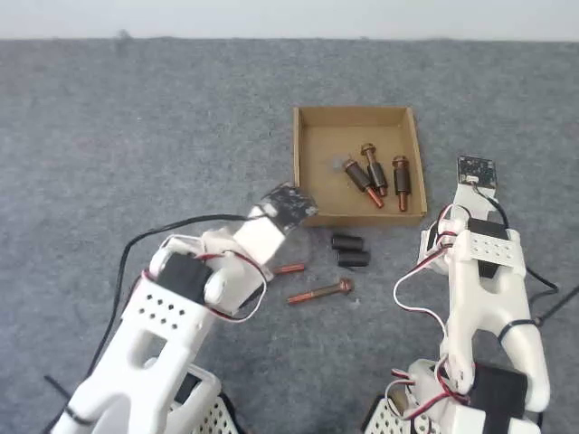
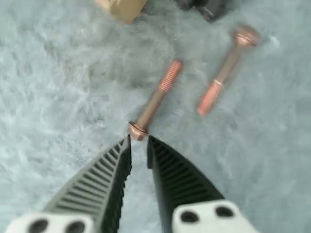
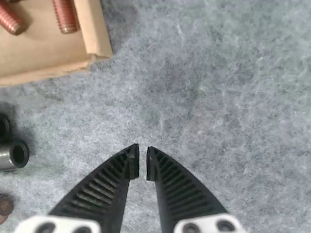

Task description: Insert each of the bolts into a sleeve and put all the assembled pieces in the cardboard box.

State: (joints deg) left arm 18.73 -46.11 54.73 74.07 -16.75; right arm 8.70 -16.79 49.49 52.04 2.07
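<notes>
A copper bolt point(image 2: 156, 95) lies on the grey carpet, and my left gripper point(image 2: 138, 140) is closing above its head. In the high view this bolt point(image 1: 290, 268) sticks out from under the left arm. A second bolt point(image 1: 321, 291) point(image 2: 226, 70) lies free beside it. Two black sleeves point(image 1: 350, 250) point(image 3: 12, 154) rest between the bolts and the cardboard box point(image 1: 297, 163). Three assembled pieces point(image 1: 378, 178) lie inside the box. My right gripper point(image 3: 142, 158) is shut with nothing in it, low over bare carpet near the box corner point(image 3: 95, 34).
The right arm point(image 1: 484, 271) stands to the right of the sleeves, close to the box's near right corner. Wires hang off both arms. Open carpet stretches to the left and behind the box.
</notes>
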